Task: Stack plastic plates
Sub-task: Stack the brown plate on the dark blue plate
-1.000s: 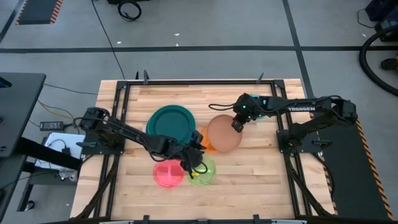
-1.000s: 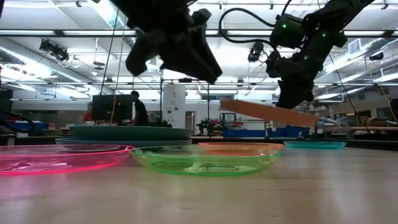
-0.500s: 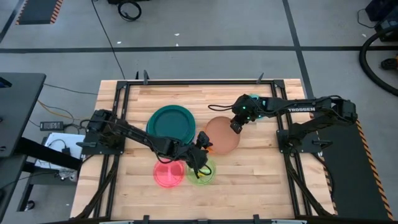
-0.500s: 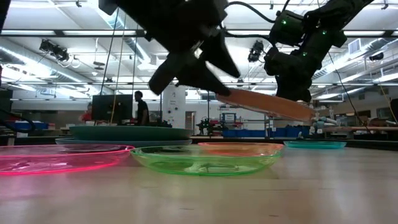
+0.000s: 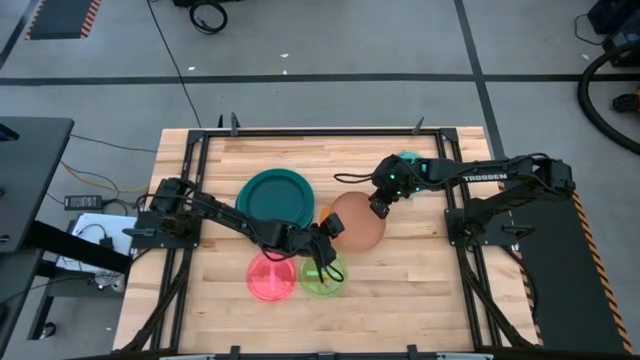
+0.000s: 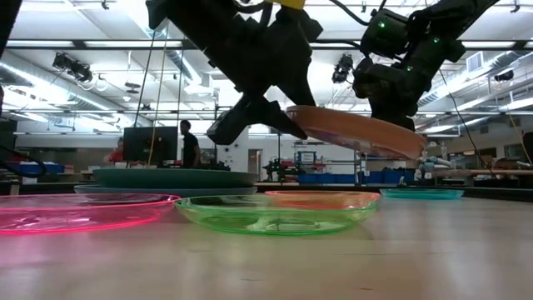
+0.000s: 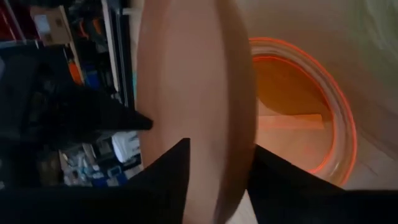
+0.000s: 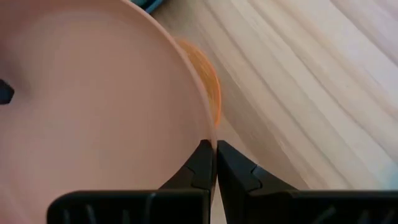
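Observation:
The brown plate (image 5: 357,220) hangs tilted over the translucent orange plate (image 7: 292,106), which lies flat on the table. My right gripper (image 5: 379,207) is shut on the brown plate's far-right rim. My left gripper (image 5: 330,228) is open at its opposite rim, one finger on each side of the edge (image 7: 239,155); whether they touch it, I cannot tell. The neon green plate (image 5: 323,277) and the pink plate (image 5: 271,277) lie flat near the table's near edge. A stack topped by a dark teal plate (image 5: 275,197) rests left of centre. The cyan plate (image 5: 408,158) lies behind my right arm. My right gripper pinches the brown plate's rim (image 8: 205,134) between its two fingers, at the plate's far-right edge, slanting down from the table's right side. The plate is lifted clear of the table and tilted, the held side (image 6: 408,148) lower than the free side (image 6: 296,112).
Bare wood lies to the right of the green plate and along the near right of the table. A black frame rail (image 5: 300,131) borders the table. A person (image 6: 187,143) stands in the room behind, far from the table.
My left gripper has moved from above the green plate slightly down and toward the brown plate, tipping upward until its open fingers straddle the plate's free rim. My right gripper has shifted slightly toward the table's left, and the plate's free side has risen.

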Controlling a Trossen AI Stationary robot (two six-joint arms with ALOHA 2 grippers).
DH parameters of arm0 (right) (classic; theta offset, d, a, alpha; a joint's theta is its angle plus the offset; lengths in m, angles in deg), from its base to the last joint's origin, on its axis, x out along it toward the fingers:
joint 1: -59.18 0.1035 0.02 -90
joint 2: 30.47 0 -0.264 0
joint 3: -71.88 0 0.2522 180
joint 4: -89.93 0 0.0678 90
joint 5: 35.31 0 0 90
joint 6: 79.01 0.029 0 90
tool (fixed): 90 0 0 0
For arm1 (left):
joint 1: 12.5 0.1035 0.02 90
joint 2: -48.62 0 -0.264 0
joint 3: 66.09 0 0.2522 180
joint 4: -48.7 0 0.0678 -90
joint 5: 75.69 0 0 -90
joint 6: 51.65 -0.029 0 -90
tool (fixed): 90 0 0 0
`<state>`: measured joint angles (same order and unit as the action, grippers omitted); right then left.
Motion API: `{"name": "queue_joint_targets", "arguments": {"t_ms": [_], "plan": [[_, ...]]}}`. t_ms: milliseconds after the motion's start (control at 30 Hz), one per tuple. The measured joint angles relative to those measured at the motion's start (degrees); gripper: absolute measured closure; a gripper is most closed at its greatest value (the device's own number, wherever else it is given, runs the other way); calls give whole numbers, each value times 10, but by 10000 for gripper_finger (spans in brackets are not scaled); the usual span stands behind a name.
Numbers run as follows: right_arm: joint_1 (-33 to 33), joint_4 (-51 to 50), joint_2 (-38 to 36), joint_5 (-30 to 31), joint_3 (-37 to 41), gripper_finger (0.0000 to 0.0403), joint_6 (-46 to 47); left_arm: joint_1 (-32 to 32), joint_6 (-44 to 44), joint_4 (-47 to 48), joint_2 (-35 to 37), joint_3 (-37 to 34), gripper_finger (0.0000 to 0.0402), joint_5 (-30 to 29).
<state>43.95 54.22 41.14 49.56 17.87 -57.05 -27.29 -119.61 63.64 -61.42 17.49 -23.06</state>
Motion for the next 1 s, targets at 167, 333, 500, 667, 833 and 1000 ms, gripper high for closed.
{"name": "queue_joint_targets", "arguments": {"t_ms": [167, 333, 500, 667, 833, 1000], "plan": [[0, 5, 0, 2, 0, 380, -10, -1, -36, 3, 0, 0, 311, 0], [2, 22, 0, 11, 0, 365, -13, -1, -36, 9, 0, 0, 351, 0], [3, 32, 0, 11, 0, 337, -12, -1, -34, 10, 0, 0, 347, 0], [3, 37, 0, 10, 0, 301, -13, -1, -32, 13, 1, 0, 337, 0], [3, 39, -15, 10, 0, 263, -20, 0, -1, 12, 1, 0, 345, 0], [3, 39, -65, 12, 0, 245, -22, -1, 37, 17, 1, 0, 341, -2]]}}
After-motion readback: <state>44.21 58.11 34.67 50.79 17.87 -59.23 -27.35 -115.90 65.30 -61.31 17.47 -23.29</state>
